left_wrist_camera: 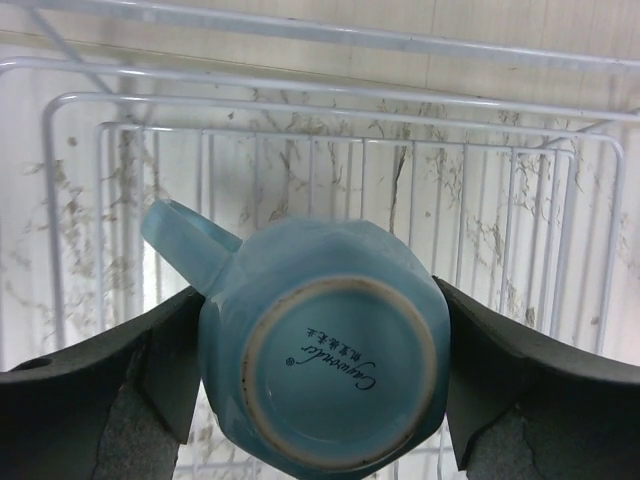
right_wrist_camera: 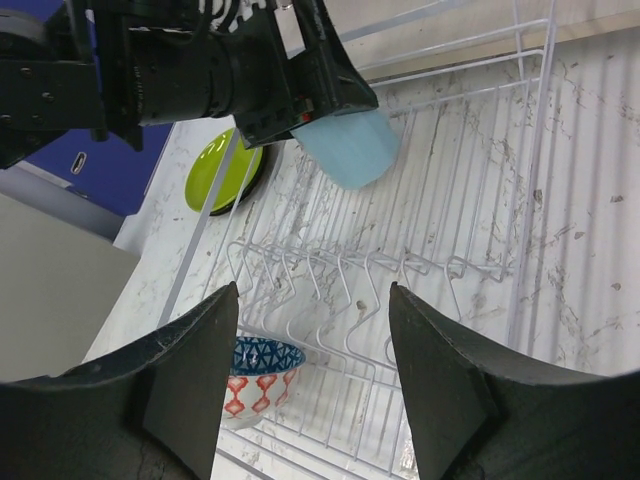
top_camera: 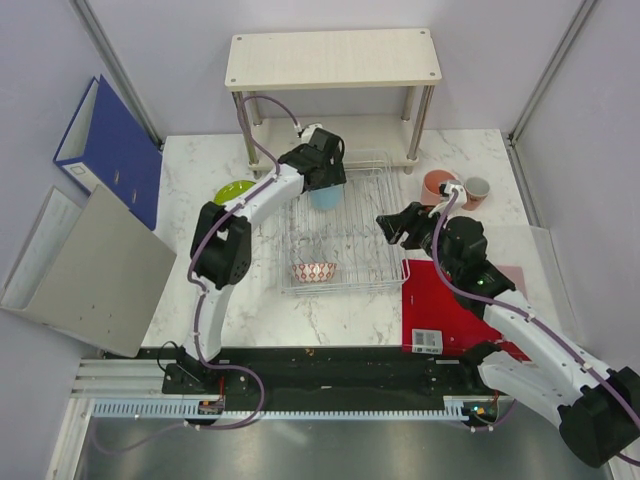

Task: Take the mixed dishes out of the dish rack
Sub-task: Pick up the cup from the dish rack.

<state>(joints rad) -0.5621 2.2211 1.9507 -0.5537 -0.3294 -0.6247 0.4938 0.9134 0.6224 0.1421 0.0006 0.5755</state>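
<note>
My left gripper (top_camera: 322, 185) is shut on the light blue cup (top_camera: 324, 199) over the far end of the dish rack (top_camera: 370, 272). In the left wrist view the cup (left_wrist_camera: 340, 370) shows its base, with a finger (left_wrist_camera: 160, 370) pressed on each side and its handle pointing up left. The patterned bowl (top_camera: 314, 271) stands in the rack's near left corner. My right gripper (top_camera: 400, 226) hangs open and holds nothing at the rack's right edge; its wrist view shows the bowl (right_wrist_camera: 258, 375) and the cup (right_wrist_camera: 350, 148). The lime-green plate (top_camera: 233, 190) lies left of the rack. A pink cup (top_camera: 437, 186) and a small mug (top_camera: 477, 188) stand to the right.
A beige two-tier shelf (top_camera: 333, 60) stands just behind the rack. A red flat sheet (top_camera: 440, 305) lies right of the rack under my right arm. A blue binder (top_camera: 110, 150) and a grey board (top_camera: 95, 265) lie at the left.
</note>
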